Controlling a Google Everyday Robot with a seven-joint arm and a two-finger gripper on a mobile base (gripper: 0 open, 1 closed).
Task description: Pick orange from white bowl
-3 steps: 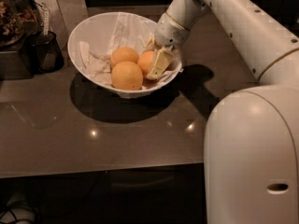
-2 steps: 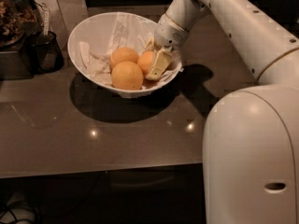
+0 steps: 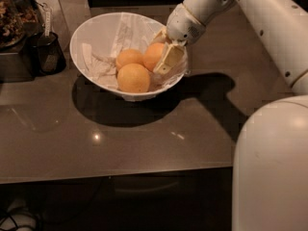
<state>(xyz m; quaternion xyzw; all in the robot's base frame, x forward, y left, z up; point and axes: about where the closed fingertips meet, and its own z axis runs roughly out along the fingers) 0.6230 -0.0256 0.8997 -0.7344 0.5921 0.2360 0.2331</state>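
At the far left corner of the dark tabletop point(image 3: 144, 143) a small black cup point(image 3: 48, 54) stands beside a dark container point(image 3: 12, 30) cut off by the left edge. Just right of the cup, towards the far edge, sits the white bowl point(image 3: 79, 35), its rim slanted and its inside lined with crumpled white paper point(image 3: 98, 66). Three fruits lie together in it: a paler one point(image 3: 129, 57) at the back, a second paler one point(image 3: 134, 78) nearest the front edge, and, right of both, the deeper-coloured orange point(image 3: 153, 56). The gripper point(image 3: 166, 61) reaches down inside the bowl's right side and lies against the orange's right flank; it has closed on the fruit. The white arm point(image 3: 250, 13) bends back towards the near right corner.
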